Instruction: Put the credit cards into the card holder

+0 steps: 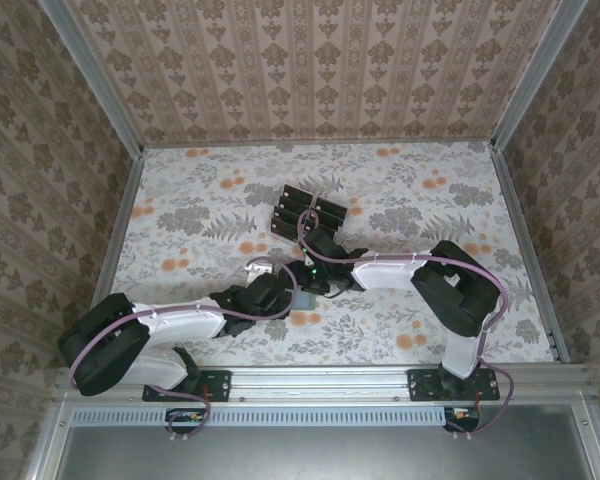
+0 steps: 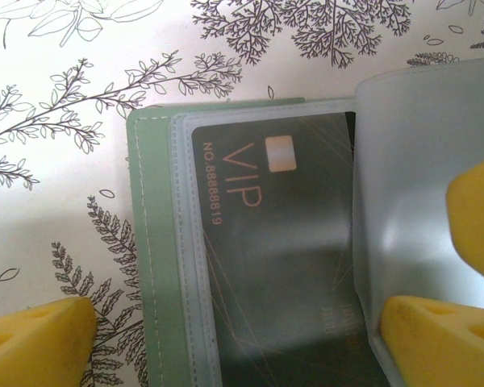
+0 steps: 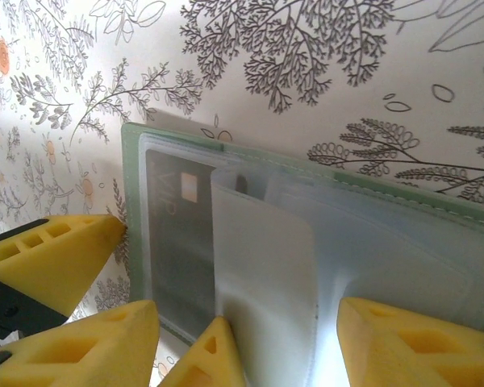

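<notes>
The wallet [image 2: 153,242] lies open and flat on the flowered table [image 1: 430,200], about mid-table, under the two wrists where the arms meet. Its inside is a stack of clear sleeves. One black card [image 2: 282,266], printed "VIP" with a pale chip mark, sits inside the sleeve at the stitched end of the wallet. Next to it a clear flap [image 3: 266,274] stands up off the stack. I cannot tell what props it up.

The left claw [image 2: 240,310] is spread as wide as it goes and has hold of nothing. One of its fingers [image 2: 36,343] is over the cloth just beside the wallet's edge, and the other is over the sleeves.

The right claw [image 3: 242,310] is about half open, with the raised flap standing in the gap between its jaws. Neither jaw presses on the flap, so it grips nothing.

Farther back on the table, well apart from the wallet, the rack [image 1: 312,210] holds more black cards [image 1: 292,197].
</notes>
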Available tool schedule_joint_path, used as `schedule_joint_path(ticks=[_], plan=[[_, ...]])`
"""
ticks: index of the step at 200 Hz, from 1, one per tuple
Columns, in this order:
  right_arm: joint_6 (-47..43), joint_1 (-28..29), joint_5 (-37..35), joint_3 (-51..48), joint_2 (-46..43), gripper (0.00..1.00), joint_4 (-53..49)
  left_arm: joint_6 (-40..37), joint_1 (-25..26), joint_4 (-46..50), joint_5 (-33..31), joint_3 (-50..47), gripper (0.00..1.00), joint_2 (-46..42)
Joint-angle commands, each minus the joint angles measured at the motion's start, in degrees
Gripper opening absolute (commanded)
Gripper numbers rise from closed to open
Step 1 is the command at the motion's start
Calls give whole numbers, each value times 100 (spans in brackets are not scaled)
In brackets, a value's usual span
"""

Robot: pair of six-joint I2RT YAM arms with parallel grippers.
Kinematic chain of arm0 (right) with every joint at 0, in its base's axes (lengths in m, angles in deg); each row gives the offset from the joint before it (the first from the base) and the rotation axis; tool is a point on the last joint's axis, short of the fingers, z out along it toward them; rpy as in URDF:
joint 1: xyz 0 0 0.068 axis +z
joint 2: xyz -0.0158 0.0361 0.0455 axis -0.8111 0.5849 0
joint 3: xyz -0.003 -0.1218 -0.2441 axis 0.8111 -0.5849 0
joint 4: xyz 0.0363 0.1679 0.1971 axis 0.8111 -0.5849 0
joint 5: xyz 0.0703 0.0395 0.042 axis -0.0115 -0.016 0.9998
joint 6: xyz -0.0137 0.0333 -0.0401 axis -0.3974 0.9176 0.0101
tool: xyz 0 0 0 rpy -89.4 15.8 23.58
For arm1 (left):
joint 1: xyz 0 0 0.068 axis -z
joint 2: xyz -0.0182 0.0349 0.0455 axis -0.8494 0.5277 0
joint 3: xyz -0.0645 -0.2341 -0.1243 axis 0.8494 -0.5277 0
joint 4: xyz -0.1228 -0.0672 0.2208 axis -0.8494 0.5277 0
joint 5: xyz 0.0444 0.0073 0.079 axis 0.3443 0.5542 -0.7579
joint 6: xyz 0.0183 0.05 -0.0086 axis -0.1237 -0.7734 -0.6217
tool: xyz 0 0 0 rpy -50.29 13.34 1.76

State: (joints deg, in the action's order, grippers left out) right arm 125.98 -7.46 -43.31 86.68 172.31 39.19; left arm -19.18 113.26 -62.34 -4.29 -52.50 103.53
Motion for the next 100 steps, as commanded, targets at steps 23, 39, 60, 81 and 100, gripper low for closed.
schedule_joint_path(ticks=[23,39,60,81,100], plan=[[69,72,135,226,83,60,-20,93,19,44,-65,-36,100,26],[94,95,142,262,81,60,-24,101,14,116,-83,-44,100,-109],[129,130,155,336,67,60,-56,177,17,318,-197,-84,100,-556],[130,194,134,495,66,62,-160,371,17,670,-410,-175,100,-1257],[113,265,100,705,129,63,-293,605,11,1014,-671,-310,100,-2016]])
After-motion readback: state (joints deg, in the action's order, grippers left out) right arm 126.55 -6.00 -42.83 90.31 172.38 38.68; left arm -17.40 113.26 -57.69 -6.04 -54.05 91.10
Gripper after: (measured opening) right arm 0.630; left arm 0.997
